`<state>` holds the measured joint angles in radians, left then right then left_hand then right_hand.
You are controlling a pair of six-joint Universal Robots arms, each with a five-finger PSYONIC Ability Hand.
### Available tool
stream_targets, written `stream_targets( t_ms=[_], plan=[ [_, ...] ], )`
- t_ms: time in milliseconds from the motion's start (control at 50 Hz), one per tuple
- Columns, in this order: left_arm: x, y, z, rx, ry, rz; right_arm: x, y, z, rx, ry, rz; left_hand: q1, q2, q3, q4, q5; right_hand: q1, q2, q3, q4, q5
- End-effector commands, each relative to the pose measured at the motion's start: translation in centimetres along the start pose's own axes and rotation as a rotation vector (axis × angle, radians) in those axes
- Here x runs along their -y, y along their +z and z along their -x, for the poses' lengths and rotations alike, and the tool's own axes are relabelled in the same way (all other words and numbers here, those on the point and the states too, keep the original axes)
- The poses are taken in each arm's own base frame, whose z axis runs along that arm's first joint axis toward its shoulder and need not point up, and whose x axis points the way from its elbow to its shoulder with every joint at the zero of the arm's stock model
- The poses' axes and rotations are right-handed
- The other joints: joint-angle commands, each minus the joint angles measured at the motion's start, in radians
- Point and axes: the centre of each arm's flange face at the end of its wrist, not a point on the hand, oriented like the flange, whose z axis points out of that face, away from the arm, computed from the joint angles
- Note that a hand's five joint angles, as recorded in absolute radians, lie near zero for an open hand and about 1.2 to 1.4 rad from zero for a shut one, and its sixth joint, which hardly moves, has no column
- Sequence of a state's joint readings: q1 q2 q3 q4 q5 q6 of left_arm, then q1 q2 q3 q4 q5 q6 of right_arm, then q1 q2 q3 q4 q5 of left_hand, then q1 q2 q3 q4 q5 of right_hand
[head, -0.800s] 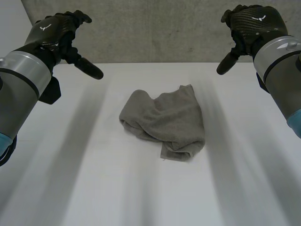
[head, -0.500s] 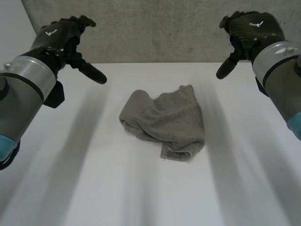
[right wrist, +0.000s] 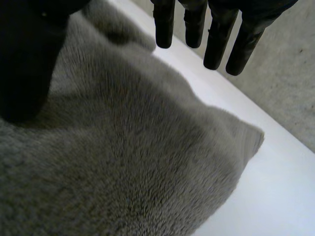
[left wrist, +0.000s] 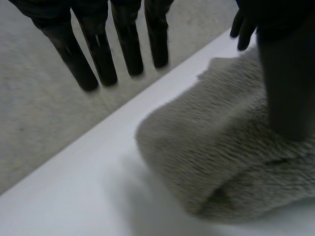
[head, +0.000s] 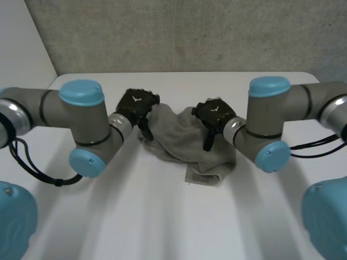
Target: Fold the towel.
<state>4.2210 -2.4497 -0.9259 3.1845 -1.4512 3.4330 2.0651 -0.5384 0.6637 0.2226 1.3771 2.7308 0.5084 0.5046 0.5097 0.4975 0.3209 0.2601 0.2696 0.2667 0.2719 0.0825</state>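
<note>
The crumpled grey terry towel (head: pixel 190 143) lies in the middle of the white bench (head: pixel 162 216). My left hand (head: pixel 135 105) sits at its far left edge and my right hand (head: pixel 212 115) on its far right part. Both are spread open and grip nothing; I judge they are placed to pinch the heap and spread it flat.

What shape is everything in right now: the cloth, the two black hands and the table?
Grey terry towel: crumpled in a loose heap, not yet folded.
Left hand: open, fingers straight, thumb against the towel's left end.
Right hand: open, fingers straight, thumb over the towel's right part.
White table: carries the towel near its middle.
</note>
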Motion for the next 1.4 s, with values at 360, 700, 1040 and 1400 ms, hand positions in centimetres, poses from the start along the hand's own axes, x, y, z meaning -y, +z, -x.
stream_targets(
  t_ms=[360, 700, 1040, 1400],
  plan=[
    [1.5, -8.8, -3.0, -0.132, -0.023, 0.149, 3.0, -7.9, 0.3, 0.026, -0.045, 0.144, 0.888, 0.892, 0.887, 0.899, 0.901, 1.136, 1.127, 1.130, 1.124, 1.139],
    [-0.5, -23.0, -5.7, -0.277, -0.054, 0.244, 0.2, -19.9, 4.1, 0.174, -0.362, 0.290, 0.888, 0.892, 0.887, 0.899, 0.901, 0.001, -0.008, -0.006, -0.011, 0.004],
    [8.0, -15.8, -1.5, -0.115, 0.008, -0.158, 7.7, -15.9, -0.4, -0.042, -0.274, -0.054, -0.083, -0.080, -0.085, -0.073, -0.071, -0.086, -0.095, -0.092, -0.097, -0.083],
    [1.6, -1.1, -5.2, -0.248, -0.004, 0.053, 2.3, -5.5, 0.8, 0.153, -0.356, 0.143, -0.227, -0.224, -0.229, -0.216, -0.214, -0.086, -0.095, -0.092, -0.097, -0.083]
  ],
)
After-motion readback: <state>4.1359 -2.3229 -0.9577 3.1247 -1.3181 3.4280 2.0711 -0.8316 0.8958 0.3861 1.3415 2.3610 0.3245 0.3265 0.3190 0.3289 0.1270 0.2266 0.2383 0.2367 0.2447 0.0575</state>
